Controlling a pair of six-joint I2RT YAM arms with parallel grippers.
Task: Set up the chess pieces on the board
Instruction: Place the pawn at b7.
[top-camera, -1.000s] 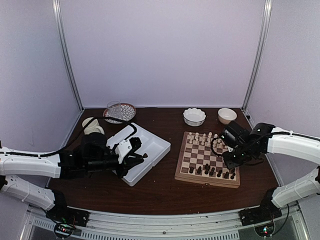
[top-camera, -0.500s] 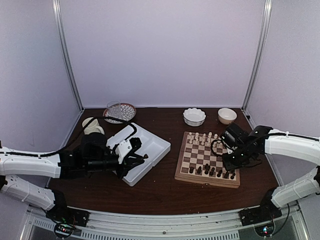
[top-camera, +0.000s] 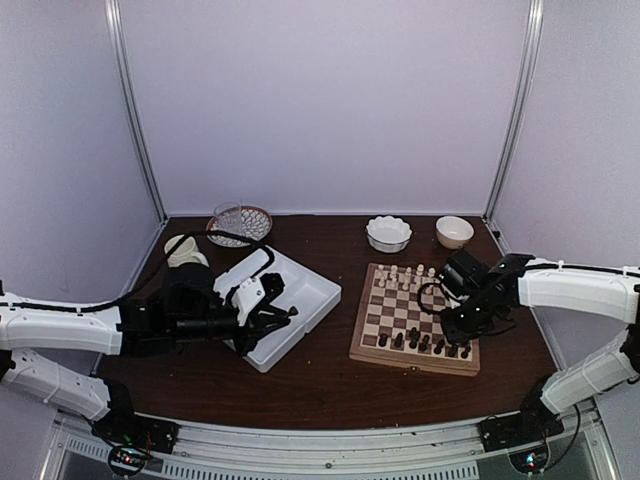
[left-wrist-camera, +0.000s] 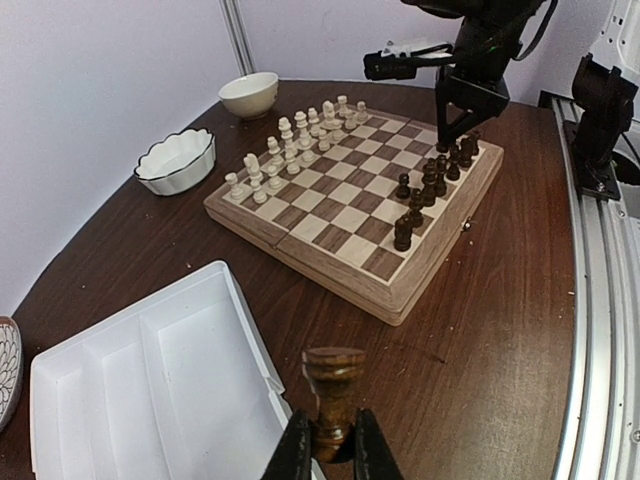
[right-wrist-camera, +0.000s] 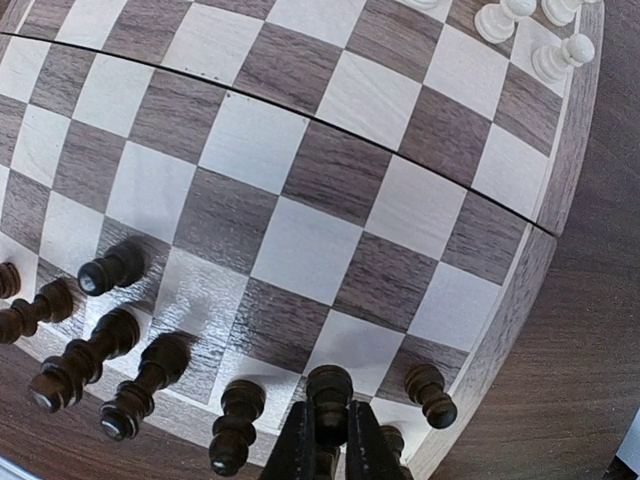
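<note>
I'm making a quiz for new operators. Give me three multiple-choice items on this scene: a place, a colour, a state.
1. The right gripper is: A by the board's near right corner; B at its far left corner; C off it entirely.
2. The chess piece in the left gripper is: A cream; B dark brown; C red.
3. The right gripper's jaws are: A wide open; B shut on nothing; C shut on a dark chessman.
Key: 1 A, its wrist view shows that corner; 2 B, brown wood shows in the grip; 3 C, the chessman is pinched between them.
</note>
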